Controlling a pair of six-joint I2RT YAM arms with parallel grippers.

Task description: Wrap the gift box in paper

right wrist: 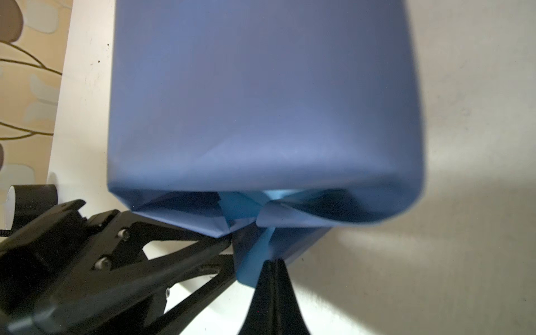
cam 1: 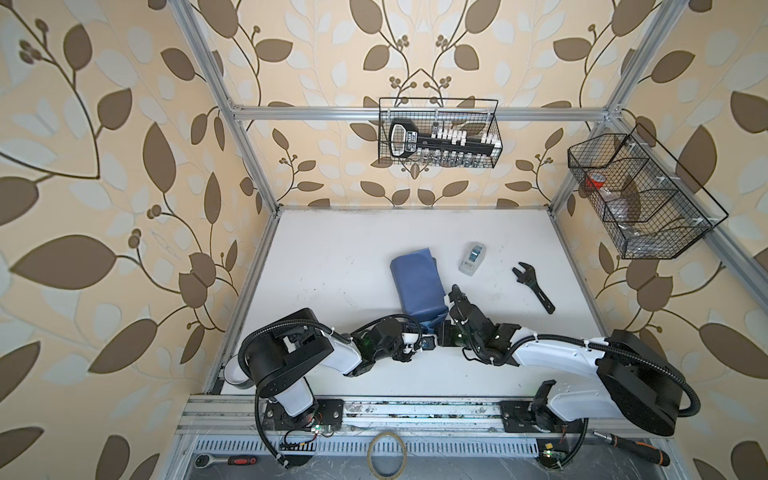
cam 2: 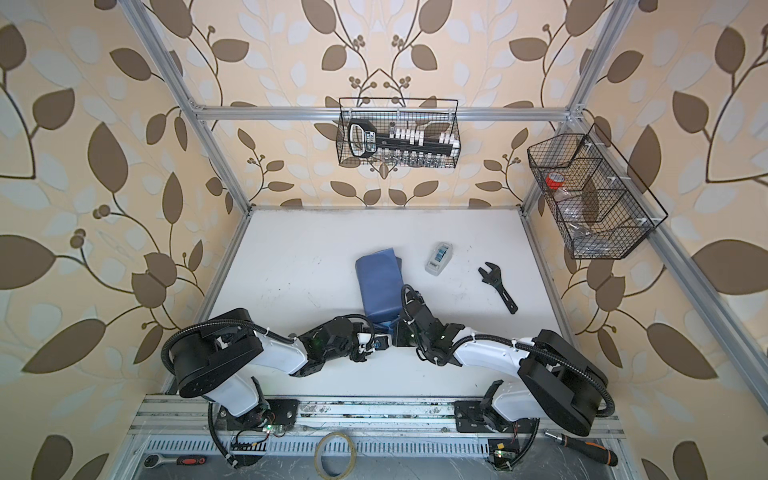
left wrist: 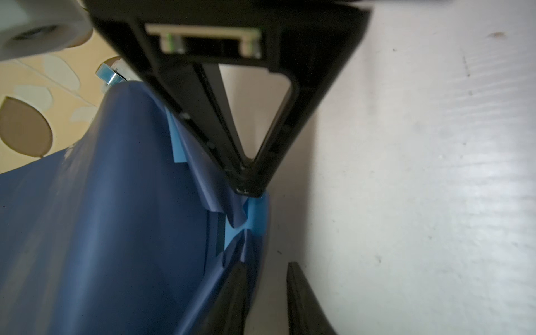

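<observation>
**q:** what is shown, and where does it lie?

**a:** the paper [cam 1: 417, 286], slate-blue face outward, is wound round the gift box as a long parcel. it lies flat on the bench [cam 1: 332, 257], just left of the tape dispenser [cam 1: 472, 257] in both top views, and runs from there toward the arms. the box itself is covered and cannot be made out with certainty. the parcel end farther from the dispenser is not yet closed. its side folds are creased inward, and the sky-blue inner face shows in the gap.

**q:** and the grippers?

**a:** the right gripper [right wrist: 274, 262] has its jaws fully together, pinching the flap that juts from the bottom of the open end. the left gripper [left wrist: 266, 265] has its jaws a little apart with bare bench between them. one finger lies against the side fold, and nothing is held.

**q:** how is the step done well?

**a:** the step is judged to be closing the end flap.
- draw the flap taut and raise it flat against the box end, so the crease falls on the box edge.
- let the left gripper press the side folds in, so they do not spring out.
- pull gently, since thin paper is likely to tear at the pinch.

the wrench [cam 1: 534, 291] lies beyond the dispenser, on the side away from the parcel.
</observation>
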